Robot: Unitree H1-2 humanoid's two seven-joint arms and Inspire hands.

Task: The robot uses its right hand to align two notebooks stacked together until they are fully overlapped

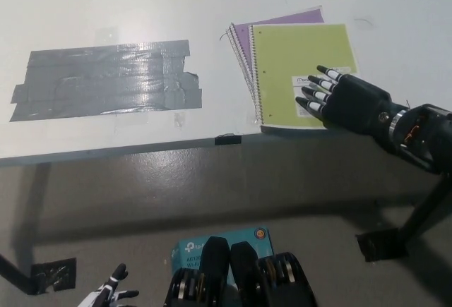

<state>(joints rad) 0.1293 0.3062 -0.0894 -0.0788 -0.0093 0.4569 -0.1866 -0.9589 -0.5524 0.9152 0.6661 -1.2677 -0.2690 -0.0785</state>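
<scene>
down at the bottom left i see my white left hand [109,294], fingers apart, holding nothing. grey tape [106,80] sticks to the white table [85,3]. the green notebook [300,67] lies crooked on the purple notebook [282,20]. my black right hand [339,99] lies flat and open on the green one, i think to slide it.

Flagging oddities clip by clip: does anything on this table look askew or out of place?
Yes. The purple notebook lies skewed under the green notebook, showing along its top and left edges, so the stack is not aligned. The right hand rests flat on the green cover. A patch of grey tape covers the table.
</scene>
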